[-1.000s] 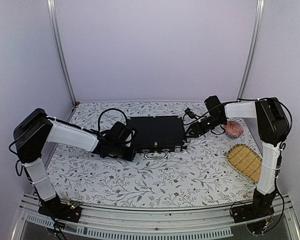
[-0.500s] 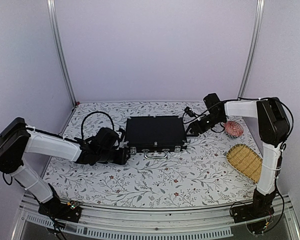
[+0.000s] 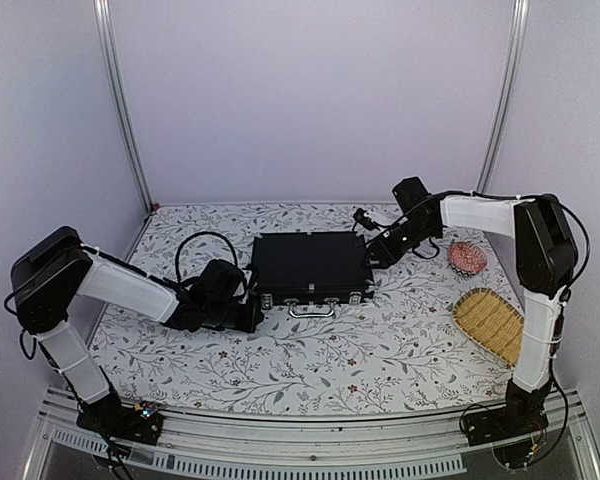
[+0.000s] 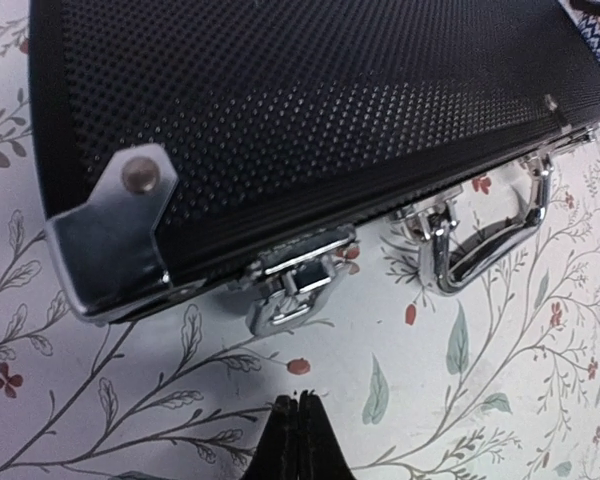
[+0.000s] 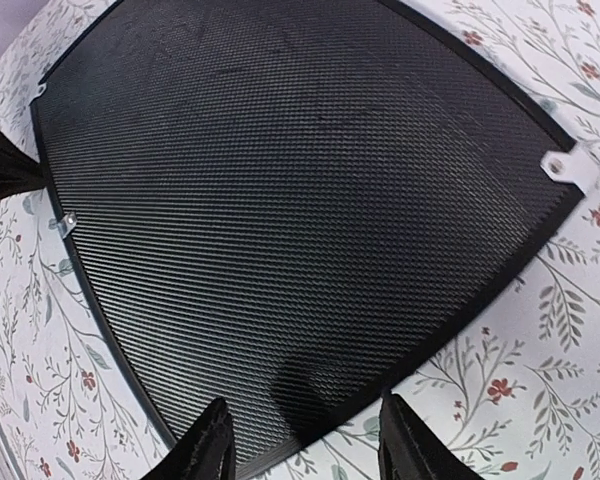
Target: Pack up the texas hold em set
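On the near right of the floral tablecloth point(image 3: 310, 375) lies the woven basket point(image 3: 490, 322), well apart from everything else. Left of centre, the left gripper point(image 4: 300, 440) sits low over the cloth w/ its fingertips pressed together, holding nothing. It points at the front edge of the black case point(image 3: 310, 262), just short of the left latch point(image 4: 295, 285). That case lies flat mid-table, lid down (silver corner bracket riveted on), w/ its silver handle point(image 4: 480, 235) on the front side, facing the arms' bases. At its right edge, toward the front, the right gripper point(image 5: 305, 450) hovers over the dimpled lid, fingers apart, only lid and cloth btwn them. Further right, nr the back, sits the red dish point(image 3: 467, 257).
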Robot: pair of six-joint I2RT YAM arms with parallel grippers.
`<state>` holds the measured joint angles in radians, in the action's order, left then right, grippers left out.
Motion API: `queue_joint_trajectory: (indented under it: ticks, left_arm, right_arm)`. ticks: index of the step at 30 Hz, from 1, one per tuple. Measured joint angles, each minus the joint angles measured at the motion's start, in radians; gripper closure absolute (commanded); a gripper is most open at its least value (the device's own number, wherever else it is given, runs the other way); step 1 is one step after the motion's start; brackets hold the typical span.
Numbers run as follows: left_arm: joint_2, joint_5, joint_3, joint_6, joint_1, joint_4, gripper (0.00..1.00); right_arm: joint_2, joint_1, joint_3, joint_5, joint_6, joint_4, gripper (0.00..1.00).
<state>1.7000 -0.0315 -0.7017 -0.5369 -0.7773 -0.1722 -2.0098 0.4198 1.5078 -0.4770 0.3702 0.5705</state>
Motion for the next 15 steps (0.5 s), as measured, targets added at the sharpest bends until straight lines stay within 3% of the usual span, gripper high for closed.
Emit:
queue_joint_trajectory:
  ticks: [15]
  left_arm:
    - [0.0, 0.02, -0.019, -0.006, 0.023, -0.01, 1.0]
  right_arm:
    - [-0.073, 0.087, 0.126, -0.043, 0.039, 0.023, 0.57]
